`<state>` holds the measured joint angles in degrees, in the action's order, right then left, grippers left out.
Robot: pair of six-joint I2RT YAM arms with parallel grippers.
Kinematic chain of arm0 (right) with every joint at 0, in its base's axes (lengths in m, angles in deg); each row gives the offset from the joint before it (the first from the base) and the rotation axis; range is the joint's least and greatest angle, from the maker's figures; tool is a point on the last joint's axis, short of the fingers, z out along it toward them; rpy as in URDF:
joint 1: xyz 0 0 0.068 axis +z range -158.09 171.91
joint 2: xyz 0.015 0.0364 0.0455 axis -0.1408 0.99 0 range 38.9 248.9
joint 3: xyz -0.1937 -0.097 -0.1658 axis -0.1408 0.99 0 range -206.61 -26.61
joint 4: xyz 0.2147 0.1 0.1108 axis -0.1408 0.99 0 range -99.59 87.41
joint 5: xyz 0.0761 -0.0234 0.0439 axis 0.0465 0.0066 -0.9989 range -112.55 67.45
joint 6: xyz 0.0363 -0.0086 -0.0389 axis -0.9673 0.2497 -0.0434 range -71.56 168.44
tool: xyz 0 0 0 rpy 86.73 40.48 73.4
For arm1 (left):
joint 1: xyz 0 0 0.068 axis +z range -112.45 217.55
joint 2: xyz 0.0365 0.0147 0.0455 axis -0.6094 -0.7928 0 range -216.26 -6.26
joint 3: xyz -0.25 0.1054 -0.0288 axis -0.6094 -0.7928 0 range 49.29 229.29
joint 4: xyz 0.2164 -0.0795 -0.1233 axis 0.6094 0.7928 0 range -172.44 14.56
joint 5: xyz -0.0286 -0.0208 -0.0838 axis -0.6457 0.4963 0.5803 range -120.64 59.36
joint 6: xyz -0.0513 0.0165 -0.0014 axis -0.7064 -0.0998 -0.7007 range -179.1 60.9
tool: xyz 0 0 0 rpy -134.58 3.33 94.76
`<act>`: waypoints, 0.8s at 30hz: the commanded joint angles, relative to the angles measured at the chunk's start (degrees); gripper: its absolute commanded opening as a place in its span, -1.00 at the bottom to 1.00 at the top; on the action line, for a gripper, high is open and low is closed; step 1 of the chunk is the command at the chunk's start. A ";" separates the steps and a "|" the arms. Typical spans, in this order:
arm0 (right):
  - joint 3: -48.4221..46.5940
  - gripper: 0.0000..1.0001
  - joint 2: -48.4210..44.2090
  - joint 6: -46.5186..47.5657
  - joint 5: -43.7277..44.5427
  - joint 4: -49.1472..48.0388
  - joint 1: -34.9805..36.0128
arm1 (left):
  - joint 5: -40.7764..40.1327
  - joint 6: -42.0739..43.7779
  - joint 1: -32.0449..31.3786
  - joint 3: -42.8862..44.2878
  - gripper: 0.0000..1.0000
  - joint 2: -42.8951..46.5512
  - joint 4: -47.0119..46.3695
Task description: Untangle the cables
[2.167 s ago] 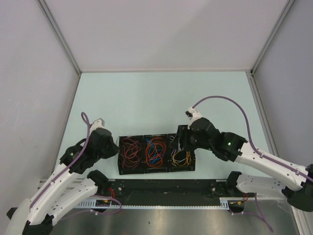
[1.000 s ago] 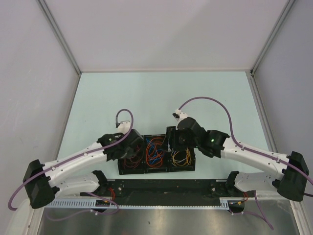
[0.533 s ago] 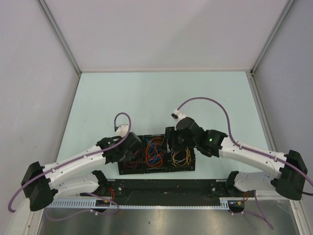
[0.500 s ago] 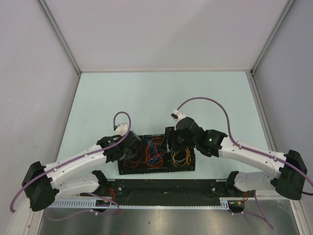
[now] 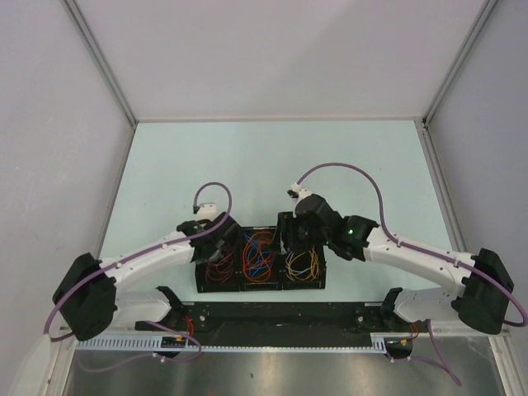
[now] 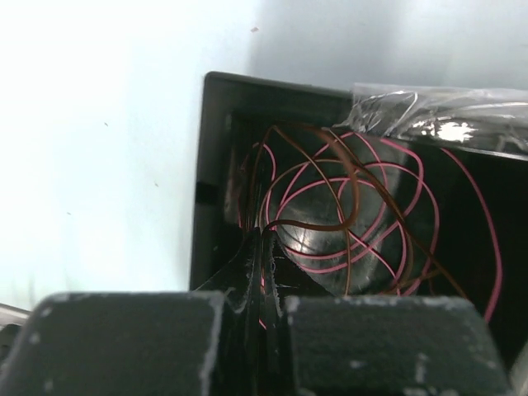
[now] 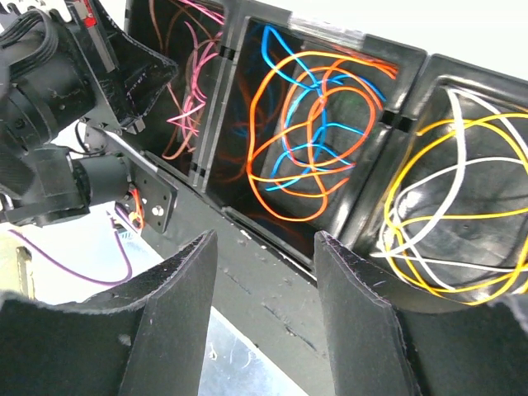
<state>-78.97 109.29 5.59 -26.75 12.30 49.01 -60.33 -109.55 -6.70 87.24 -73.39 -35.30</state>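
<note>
A pale mint-green worktop (image 5: 272,161) lies evenly lit inside plain grey-white panels (image 5: 280,58), one at its far edge and one along each side, joined by slanting aluminium struts (image 5: 99,59), with a brushed steel sheet (image 5: 289,373) along its near edge.

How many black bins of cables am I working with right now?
3, side by side: left bin holds pink and brown cables, middle bin orange and blue cables, right bin yellow and white cables.
</note>
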 commanded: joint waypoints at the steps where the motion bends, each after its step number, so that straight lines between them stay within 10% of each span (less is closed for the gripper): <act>1: -0.73 0.10 1.24 1.19 -1.15 -2.12 -0.59 | -5.55 2.38 0.48 2.74 -0.99 -3.96 -1.08; 17: -1.08 0.08 1.86 1.10 -0.54 -0.98 -0.76 | -5.99 0.54 -5.31 4.05 -0.99 -8.72 -1.61; 24: -1.17 0.08 0.02 0.58 1.04 0.26 -0.06 | -5.38 1.32 -6.38 7.57 -0.64 -5.29 0.50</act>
<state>-78.97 111.43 6.05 -27.34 12.54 48.37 -63.98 -108.11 -12.43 91.09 -81.63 -36.24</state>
